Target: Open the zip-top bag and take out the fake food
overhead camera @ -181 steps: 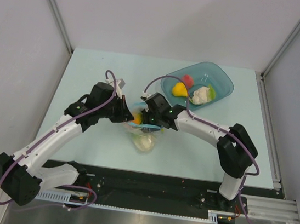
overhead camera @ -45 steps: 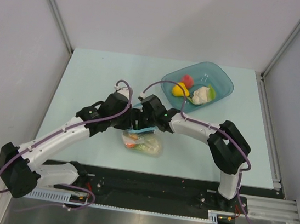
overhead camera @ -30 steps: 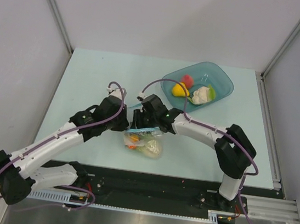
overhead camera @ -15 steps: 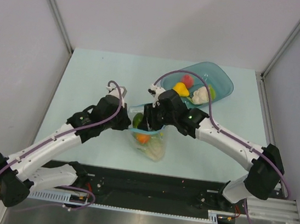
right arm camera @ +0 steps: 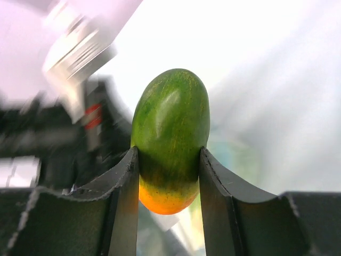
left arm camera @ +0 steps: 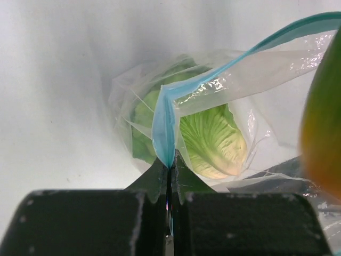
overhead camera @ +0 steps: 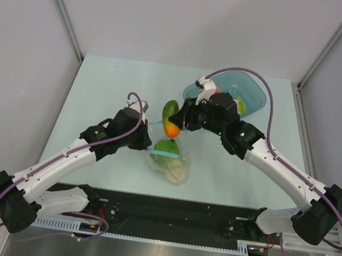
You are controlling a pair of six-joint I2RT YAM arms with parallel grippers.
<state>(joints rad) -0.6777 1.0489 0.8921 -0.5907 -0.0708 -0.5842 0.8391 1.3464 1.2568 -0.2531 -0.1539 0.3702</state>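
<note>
The clear zip-top bag lies on the table with its light blue zip strip open. My left gripper is shut on the strip's corner, also seen in the left wrist view. A green-and-white leafy cabbage sits inside the bag, seen from above too. My right gripper is shut on a green-and-orange toy fruit, held above the table just past the bag's mouth; the right wrist view shows the fruit between both fingers.
A teal translucent tray stands at the back right, mostly hidden by my right arm; a bit of green toy food shows in it. Grey walls enclose the table on three sides.
My right gripper has lifted the green-and-orange fruit out of the bag and moved up. My left gripper keeps its hold on the zip strip.
</note>
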